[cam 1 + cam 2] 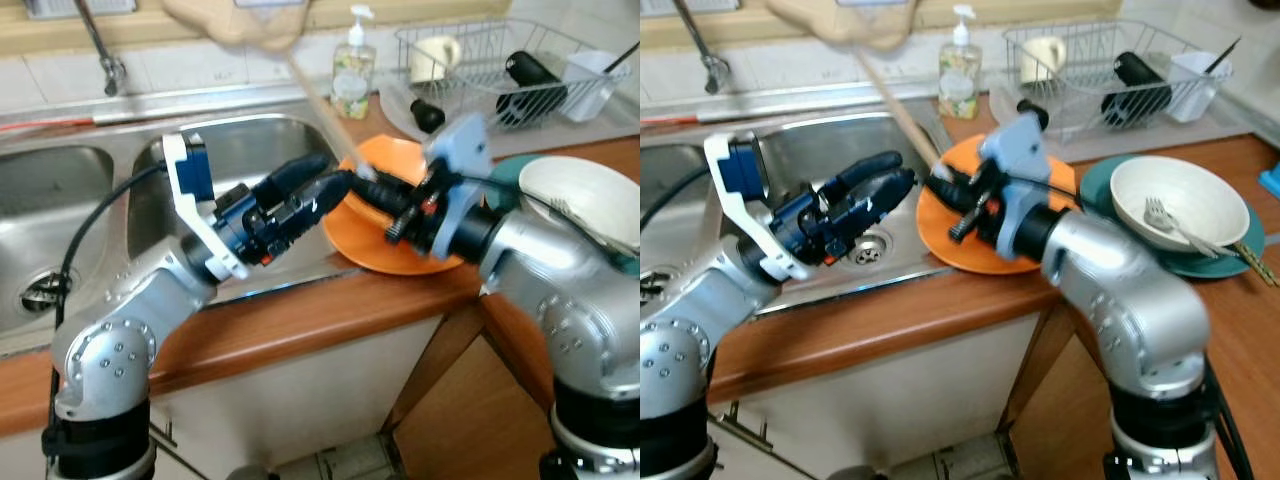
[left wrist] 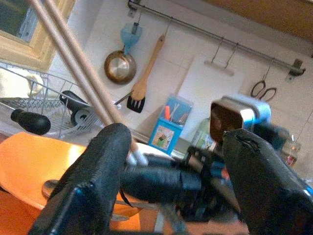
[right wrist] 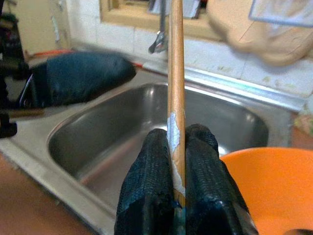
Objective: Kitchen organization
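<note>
My right gripper (image 3: 178,161) is pinched on the low end of a pair of long, pale wooden chopsticks (image 3: 176,73), above the orange plastic plate (image 1: 385,205) that overhangs the sink's right edge on the brown wooden counter (image 1: 300,315). The chopsticks look light, stiff and chipped; held this low, I judge their long upper part will lever them, so I'd grip nearer mid-shaft. My left gripper (image 2: 171,181) hovers spread beside it over the steel sink basin (image 3: 146,132).

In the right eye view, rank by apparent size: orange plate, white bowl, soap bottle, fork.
1. orange plate, partly hidden by the right gripper
2. white bowl, close behind, so unsure
3. soap bottle, farther back
4. fork
</note>
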`<state>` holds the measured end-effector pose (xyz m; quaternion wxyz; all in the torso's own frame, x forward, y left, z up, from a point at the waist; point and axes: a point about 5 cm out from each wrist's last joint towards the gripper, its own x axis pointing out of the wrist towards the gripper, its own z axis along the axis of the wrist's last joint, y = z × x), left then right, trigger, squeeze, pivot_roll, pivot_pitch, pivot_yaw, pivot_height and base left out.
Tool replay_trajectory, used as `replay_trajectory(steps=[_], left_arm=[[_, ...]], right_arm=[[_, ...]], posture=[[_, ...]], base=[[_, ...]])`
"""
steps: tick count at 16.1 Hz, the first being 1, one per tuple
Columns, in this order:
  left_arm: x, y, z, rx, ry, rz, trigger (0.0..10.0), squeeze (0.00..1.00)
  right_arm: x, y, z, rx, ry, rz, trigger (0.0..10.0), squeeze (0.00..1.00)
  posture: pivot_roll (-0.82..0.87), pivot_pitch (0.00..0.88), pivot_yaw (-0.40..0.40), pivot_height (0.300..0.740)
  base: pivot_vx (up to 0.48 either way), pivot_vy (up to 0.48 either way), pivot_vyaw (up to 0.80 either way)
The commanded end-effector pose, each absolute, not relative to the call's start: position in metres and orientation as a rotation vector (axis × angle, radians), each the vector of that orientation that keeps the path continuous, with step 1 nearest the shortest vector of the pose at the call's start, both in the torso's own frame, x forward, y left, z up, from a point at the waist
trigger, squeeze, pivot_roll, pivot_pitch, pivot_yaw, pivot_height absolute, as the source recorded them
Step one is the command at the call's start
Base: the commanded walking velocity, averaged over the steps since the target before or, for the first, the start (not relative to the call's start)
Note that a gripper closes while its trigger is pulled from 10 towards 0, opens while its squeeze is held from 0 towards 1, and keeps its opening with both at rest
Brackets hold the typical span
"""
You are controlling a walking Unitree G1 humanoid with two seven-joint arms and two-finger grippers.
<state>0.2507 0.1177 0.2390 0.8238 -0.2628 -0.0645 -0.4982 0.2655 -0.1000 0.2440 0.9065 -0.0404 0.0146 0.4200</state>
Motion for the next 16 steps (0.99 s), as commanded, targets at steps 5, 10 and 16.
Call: replay_trajectory(steps=[5, 10, 16], left_arm=[[0.251, 0.116, 0.229, -0.662, -0.086, -1.027, 0.0, 0.0], [0.249, 0.115, 0.226, -0.708, -0.076, -1.028, 0.0, 0.0], [0.25, 0.115, 0.225, -0.735, -0.084, -1.02, 0.0, 0.0]], right_arm=[[0.251, -0.073, 0.233, -0.062, 0.03, 0.947, 0.0, 0.0], [0.254, -0.07, 0.229, -0.033, 0.032, 0.904, 0.0, 0.0], [0.257, -0.064, 0.231, -0.007, 0.014, 0.885, 0.0, 0.0]], posture=[[-0.01, 0.0, 0.029, 0.74], [-0.01, 0.0, 0.028, 0.74], [-0.01, 0.0, 0.043, 0.74]], base=[[0.0, 0.0, 0.0], [0.0, 0.0, 0.0], [0.0, 0.0, 0.0]])
